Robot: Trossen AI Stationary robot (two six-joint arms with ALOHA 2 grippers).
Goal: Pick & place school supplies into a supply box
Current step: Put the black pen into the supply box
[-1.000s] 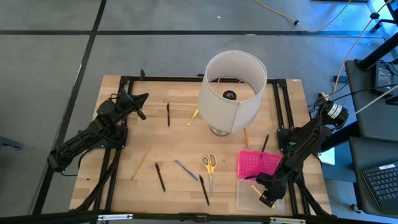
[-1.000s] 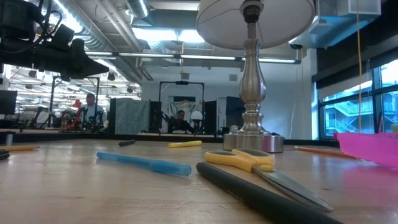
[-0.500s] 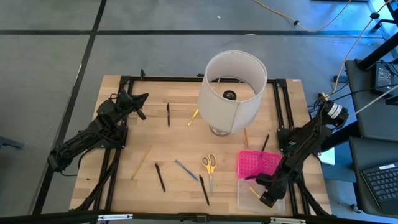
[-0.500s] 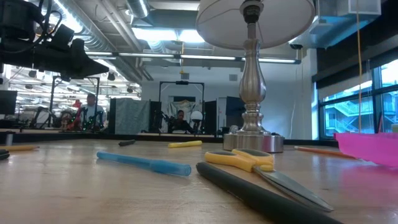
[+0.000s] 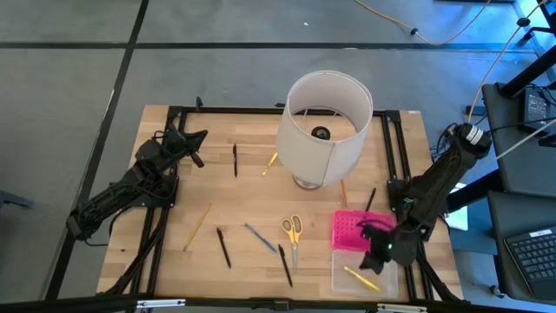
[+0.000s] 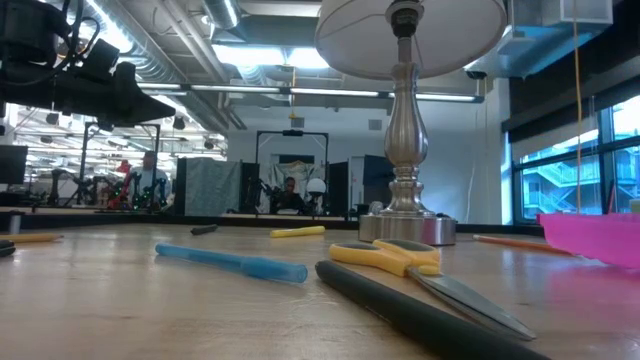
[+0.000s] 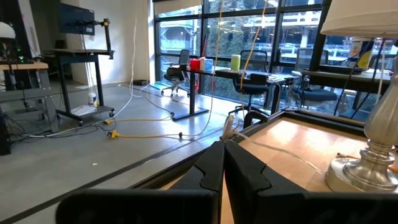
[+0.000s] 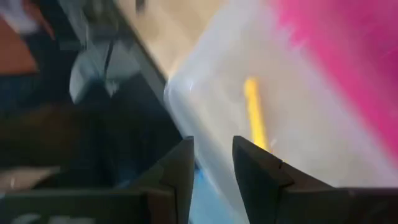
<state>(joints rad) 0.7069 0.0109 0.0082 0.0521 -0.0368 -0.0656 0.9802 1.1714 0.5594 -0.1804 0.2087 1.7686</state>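
The supply box sits at the table's near right: its clear base [image 5: 365, 275] holds one yellow pencil [image 5: 360, 278], and its pink dotted lid [image 5: 358, 228] lies beside the base on the far side. My right gripper [image 5: 379, 249] hangs above the base, tipped down, open and holding nothing. The right wrist view shows the pencil [image 8: 254, 114] below that gripper [image 8: 213, 171]. Scissors [image 5: 292, 233], a grey-blue pen [image 5: 260, 237], black pens [image 5: 285, 265] and a pencil [image 5: 197, 226] lie flat on the table. My left gripper [image 5: 196, 149] rests shut at the far left.
A white-shaded lamp [image 5: 323, 129] stands at the table's middle far side. More supplies lie near it: a black pen [image 5: 234, 160], a yellow piece [image 5: 270, 163], a pencil [image 5: 344, 193] and a black pen [image 5: 371, 199]. Black frame rails [image 5: 395, 152] run along the table's sides.
My right gripper has risen from the clear base, drawn back toward the far edge and tipped up toward level. The yellow pencil that was at its fingers now lies loose on the base's floor.
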